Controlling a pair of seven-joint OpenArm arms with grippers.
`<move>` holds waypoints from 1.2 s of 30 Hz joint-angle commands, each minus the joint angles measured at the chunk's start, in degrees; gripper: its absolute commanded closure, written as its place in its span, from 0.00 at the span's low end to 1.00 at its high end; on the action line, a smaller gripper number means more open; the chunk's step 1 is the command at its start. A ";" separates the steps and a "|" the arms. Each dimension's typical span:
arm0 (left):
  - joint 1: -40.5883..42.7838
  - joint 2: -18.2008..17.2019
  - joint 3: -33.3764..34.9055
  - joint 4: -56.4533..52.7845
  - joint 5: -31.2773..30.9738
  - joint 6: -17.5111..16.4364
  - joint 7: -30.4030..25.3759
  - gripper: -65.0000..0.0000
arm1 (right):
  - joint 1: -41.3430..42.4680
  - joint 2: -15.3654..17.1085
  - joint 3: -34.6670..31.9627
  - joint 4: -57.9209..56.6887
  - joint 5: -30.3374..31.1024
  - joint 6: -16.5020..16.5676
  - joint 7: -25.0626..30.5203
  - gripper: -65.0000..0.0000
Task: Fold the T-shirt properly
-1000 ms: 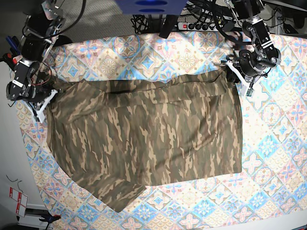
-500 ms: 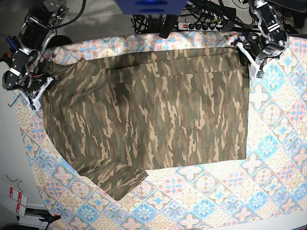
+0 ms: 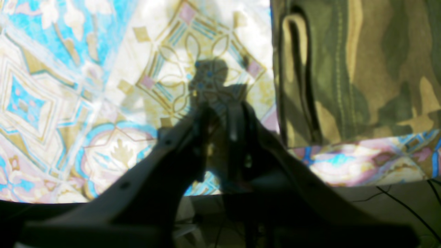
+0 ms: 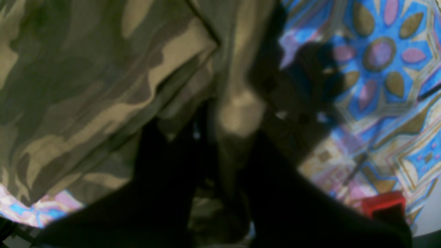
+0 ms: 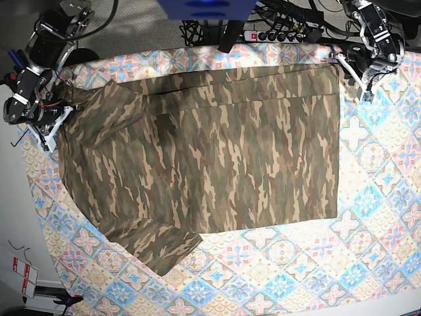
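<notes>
We see the right arm at the left edge of the base view, bent down, its wrist low. The right gripper (image 4: 220,137) has its jaws pinched tight on a fold of the T-shirt (image 5: 217,151). The left arm reaches to the far right corner; the left gripper (image 3: 220,113) hangs with its jaws nearly together, nothing visible between them.

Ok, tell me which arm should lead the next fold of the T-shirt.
Right, probably. The right tool is shut on a bunch of the T-shirt at its sleeve end. The left tool hangs over the patterned cloth beside the shirt's corner, gripping no fabric.
</notes>
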State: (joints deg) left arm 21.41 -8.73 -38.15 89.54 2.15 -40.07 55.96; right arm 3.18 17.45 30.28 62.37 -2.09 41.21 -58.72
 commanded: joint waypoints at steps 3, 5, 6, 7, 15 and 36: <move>-0.09 -0.63 -0.40 0.62 -0.17 0.07 0.26 0.86 | -1.03 0.53 0.09 -0.79 -5.08 -1.21 -5.24 0.98; -0.18 -0.72 -0.40 0.97 -0.17 0.07 0.26 0.84 | -1.03 0.53 0.09 -0.79 -5.08 -1.21 -5.24 0.97; -0.18 -0.81 -0.31 1.06 -0.17 0.07 0.26 0.81 | -1.03 0.53 0.35 -0.70 -5.08 -1.21 -5.24 0.97; -0.27 -0.89 -0.31 1.06 -0.17 0.07 0.26 0.79 | -1.03 0.53 0.44 -0.52 -5.08 -1.21 -5.24 0.97; -2.82 -0.98 -0.49 1.06 -0.17 0.07 0.34 0.60 | 3.63 0.70 0.27 -0.70 -5.08 -1.21 -5.15 0.97; -4.40 -0.98 -0.13 1.06 -0.09 0.07 0.34 0.59 | 5.04 2.02 0.53 -0.08 -5.17 -1.21 -6.73 0.34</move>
State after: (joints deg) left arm 17.10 -8.88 -38.15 89.65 2.42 -40.27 56.80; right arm 7.77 18.59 30.65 61.60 -6.90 39.81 -64.55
